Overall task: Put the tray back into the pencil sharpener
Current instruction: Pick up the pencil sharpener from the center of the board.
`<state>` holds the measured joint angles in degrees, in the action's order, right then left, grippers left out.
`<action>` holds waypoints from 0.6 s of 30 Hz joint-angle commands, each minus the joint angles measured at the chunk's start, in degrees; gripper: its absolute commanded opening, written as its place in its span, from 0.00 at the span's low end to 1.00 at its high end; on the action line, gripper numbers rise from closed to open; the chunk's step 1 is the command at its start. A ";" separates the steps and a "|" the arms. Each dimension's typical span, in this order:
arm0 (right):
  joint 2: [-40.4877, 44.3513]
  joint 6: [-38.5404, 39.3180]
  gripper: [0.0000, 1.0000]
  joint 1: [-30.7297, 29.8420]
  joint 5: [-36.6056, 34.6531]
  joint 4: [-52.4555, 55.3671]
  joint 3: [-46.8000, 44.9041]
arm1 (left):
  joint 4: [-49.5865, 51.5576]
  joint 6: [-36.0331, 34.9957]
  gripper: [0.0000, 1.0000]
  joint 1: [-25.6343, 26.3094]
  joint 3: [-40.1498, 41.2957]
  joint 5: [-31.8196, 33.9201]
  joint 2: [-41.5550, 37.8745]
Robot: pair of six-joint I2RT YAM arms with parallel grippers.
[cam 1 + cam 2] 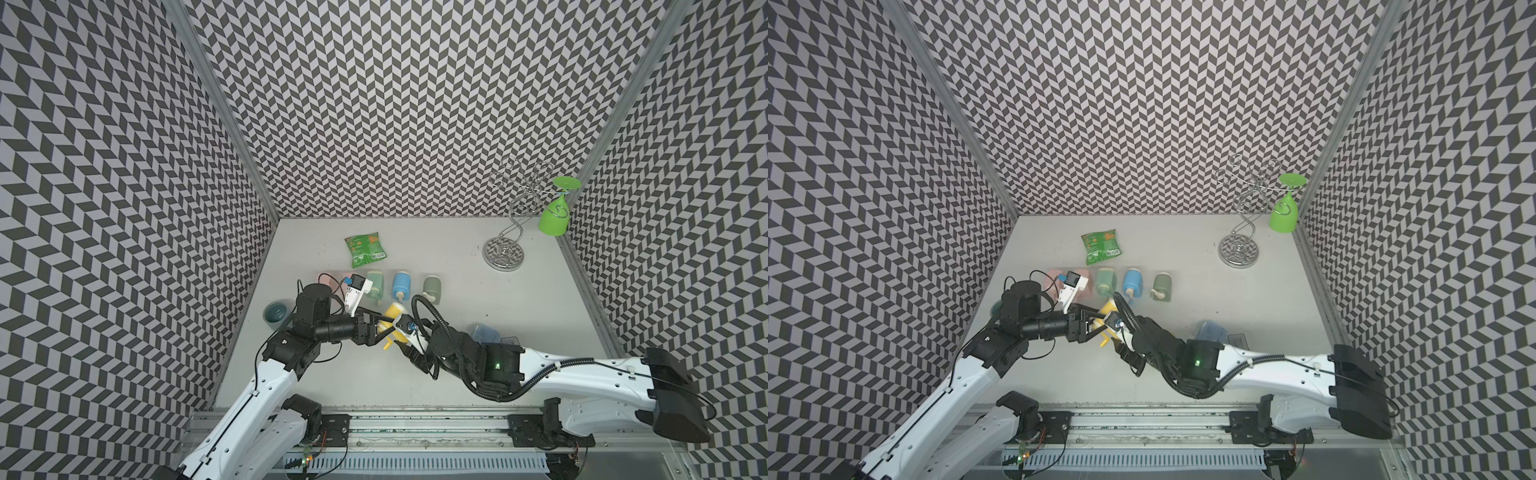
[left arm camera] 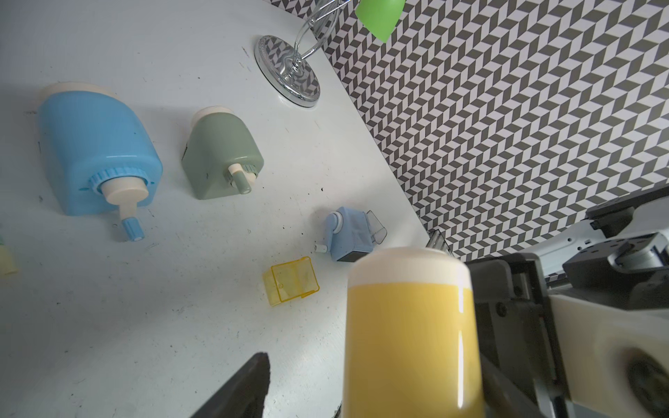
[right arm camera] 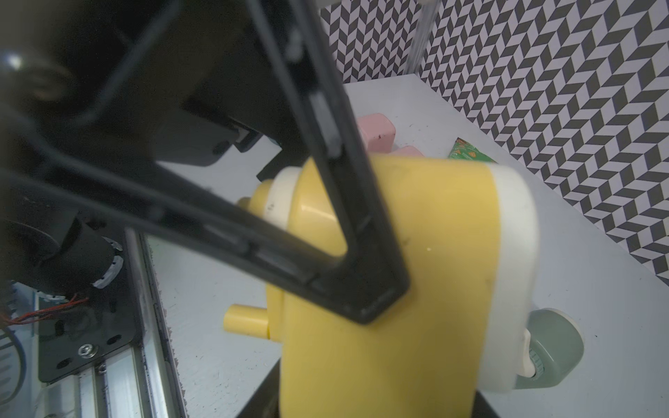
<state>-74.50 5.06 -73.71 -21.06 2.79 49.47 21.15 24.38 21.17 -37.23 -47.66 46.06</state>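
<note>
While the yellow pencil sharpener sits clamped in the right gripper, probably to keep its body steady for refitting, the left gripper stands parted around it, one finger laid against its side. Yellow translucent tray: loose on the table, beside a small blue sharpener, not yet collected.

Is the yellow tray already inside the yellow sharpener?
No, the yellow tray lies loose on the table, apart from the yellow sharpener, in the left wrist view.
</note>
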 commanded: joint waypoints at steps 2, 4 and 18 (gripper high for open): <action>-1.06 2.13 0.29 -0.21 -0.59 -6.44 2.86 | 2.05 -1.53 0.72 0.51 -2.20 -0.96 0.24; -1.73 2.31 0.29 -0.22 -0.43 -6.14 3.15 | 2.08 -3.07 0.66 0.50 -2.48 -0.95 0.22; -0.44 -0.87 0.70 -0.25 -0.13 -1.89 2.36 | 2.23 -6.69 0.16 0.76 -2.80 2.37 -0.46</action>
<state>-76.62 5.78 -73.71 -21.15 2.28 50.41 23.38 20.23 21.74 -38.57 -47.20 46.41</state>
